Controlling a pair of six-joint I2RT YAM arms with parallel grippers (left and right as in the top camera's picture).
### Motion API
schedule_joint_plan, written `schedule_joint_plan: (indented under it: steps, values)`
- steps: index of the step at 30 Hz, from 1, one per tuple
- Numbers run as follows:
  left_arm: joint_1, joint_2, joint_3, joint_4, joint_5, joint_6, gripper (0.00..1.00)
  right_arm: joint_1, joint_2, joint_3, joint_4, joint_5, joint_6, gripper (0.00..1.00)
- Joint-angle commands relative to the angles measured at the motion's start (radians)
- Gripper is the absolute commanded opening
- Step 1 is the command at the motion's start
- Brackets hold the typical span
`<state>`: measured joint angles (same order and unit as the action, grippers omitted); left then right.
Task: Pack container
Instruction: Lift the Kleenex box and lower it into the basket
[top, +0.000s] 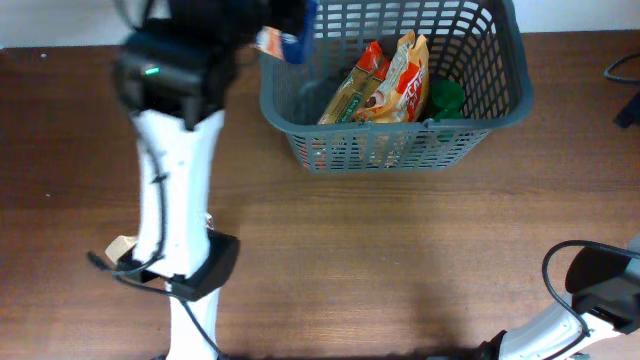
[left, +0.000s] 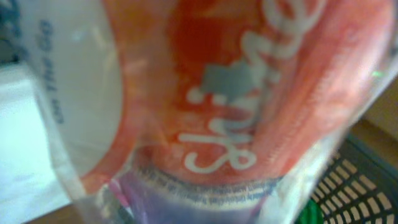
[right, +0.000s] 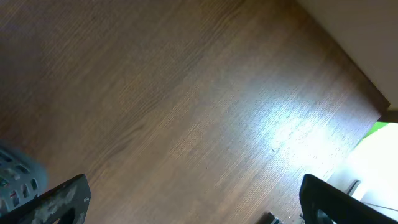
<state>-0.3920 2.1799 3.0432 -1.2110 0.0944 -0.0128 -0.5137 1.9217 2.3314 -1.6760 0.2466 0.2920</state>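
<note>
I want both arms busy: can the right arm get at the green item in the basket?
Probably yes: its fingers are open and empty, the green item lies uncovered at the basket's right end, and the left arm is at the left rim.

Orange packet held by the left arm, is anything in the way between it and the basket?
Nothing visible blocks it. The orange packet hangs at the left rim of the basket, whose left end looks free; upright snack bags stand in its middle, with a green item to the right.

Brown wood-grain table (top: 400, 250) — dark grey lattice basket (top: 340, 150) on it, toward the far edge
</note>
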Motion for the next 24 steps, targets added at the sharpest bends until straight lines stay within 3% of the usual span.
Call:
schedule_joint_plan:
  steps: [1, 21, 24]
  values:
    - [-0.048, -0.001, -0.060, 0.033, -0.106, -0.010, 0.02, -0.004, 0.000, -0.003, 0.000, 0.016, 0.013, 0.99]
    - [-0.070, 0.014, -0.633, 0.209, -0.091, -0.010, 0.02, -0.004, 0.000, -0.003, 0.000, 0.016, 0.013, 0.99]
    - [-0.070, 0.014, -0.688, 0.233, -0.095, -0.010, 0.08, -0.004, 0.000, -0.003, 0.000, 0.016, 0.013, 0.99]
